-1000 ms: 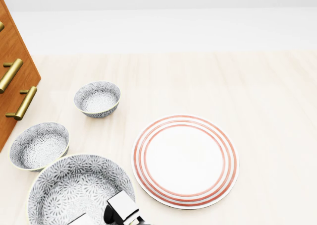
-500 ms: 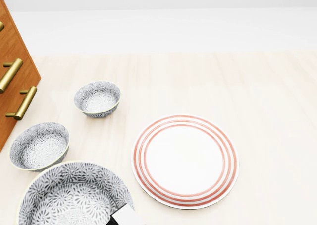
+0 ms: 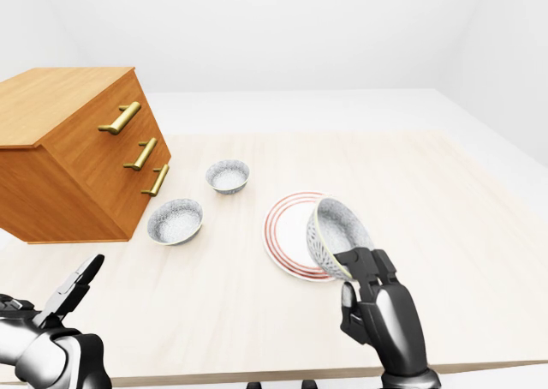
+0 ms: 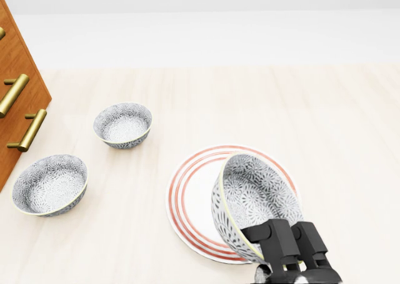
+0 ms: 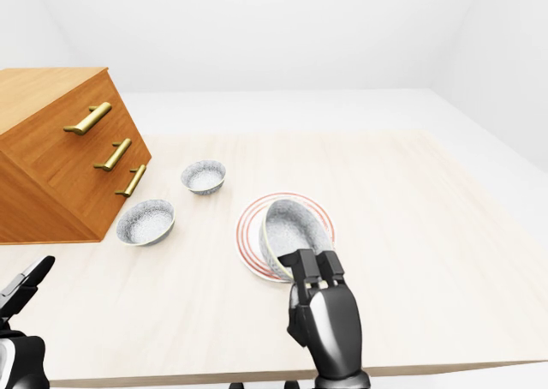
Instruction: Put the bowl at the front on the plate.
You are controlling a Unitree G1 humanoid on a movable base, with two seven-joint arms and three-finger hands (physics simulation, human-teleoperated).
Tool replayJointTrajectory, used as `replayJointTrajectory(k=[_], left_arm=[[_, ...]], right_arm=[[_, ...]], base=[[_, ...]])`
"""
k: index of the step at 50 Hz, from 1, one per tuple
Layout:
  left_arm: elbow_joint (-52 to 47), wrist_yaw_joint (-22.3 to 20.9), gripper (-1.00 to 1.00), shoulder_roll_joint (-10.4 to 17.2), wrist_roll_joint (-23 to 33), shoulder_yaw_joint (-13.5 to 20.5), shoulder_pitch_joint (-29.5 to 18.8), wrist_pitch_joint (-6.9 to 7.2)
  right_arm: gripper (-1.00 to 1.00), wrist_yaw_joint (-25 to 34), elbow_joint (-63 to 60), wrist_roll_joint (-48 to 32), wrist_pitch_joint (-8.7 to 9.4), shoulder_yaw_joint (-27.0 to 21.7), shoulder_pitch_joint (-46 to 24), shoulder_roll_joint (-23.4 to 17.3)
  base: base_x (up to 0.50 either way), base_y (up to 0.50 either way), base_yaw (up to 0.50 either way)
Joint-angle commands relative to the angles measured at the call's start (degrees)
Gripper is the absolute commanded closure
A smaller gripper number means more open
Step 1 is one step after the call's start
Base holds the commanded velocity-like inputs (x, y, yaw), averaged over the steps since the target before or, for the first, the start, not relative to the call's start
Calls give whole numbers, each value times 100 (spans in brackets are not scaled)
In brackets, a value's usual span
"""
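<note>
Right hand (image 4: 291,251): my hand enters the head view from the bottom edge, and its dark fingers (image 4: 275,237) are hooked over the near rim of the large patterned bowl (image 4: 253,199) and clamped on it. The thumb's side of the grip is hidden behind the bowl wall.

Large patterned bowl: held by me and tilted steeply, with its grey floral inside showing in the head view and its outer wall showing along its left. It sits over the right part of the plate (image 4: 187,202). I cannot tell whether its lower edge touches the plate or hangs just above it.

Plate: white with red rings at the rim, lying flat on the table (image 3: 445,209), its left part uncovered.

Left hand (image 3: 50,342): low in the bottom left corner of the left-eye view, near the table's near edge, fingers spread apart with one finger (image 3: 79,284) pointing up and to the right. It is well apart from all the dishes.

Other things: a middle bowl (image 4: 50,184) and a small bowl (image 4: 123,124) of the same pattern stand upright to the left of the plate, apart from it and from each other. A wooden drawer chest (image 3: 77,162) with brass handles (image 3: 120,117) stands at the table's left, near the middle bowl
</note>
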Motion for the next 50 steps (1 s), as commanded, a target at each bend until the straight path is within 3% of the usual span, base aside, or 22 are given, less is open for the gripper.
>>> replayJointTrajectory(k=[1, 8, 12, 17, 21, 50], left_arm=[[51, 0, -100, -8, 23, -20, -7, 0], [41, 0, -100, 4, 3, -16, -5, 0], [50, 0, -100, 4, 2, -21, -4, 0], [4, 0, -100, -1, 0, -14, 12, 0], [37, 0, -100, -8, 21, -19, 3, 0], [38, 0, -100, -5, 17, -22, 5, 0]], right_arm=[[100, 852, -400, -481, 0, -1412, 101, 704], [100, 1667, -673, -1132, 0, -1736, -177, 1218], [100, 1738, -673, -1458, 0, -2070, -248, 1512], [100, 1492, -762, -188, 0, -2503, 144, 1711], [100, 1619, -895, 74, 0, -2673, 298, 1922], [100, 1780, -860, 3, 0, -2847, 280, 2172]], base=[[0, 0, 0], [0, 0, 0], [0, 0, 0], [0, 0, 0], [0, 0, 0], [0, 0, 0]])
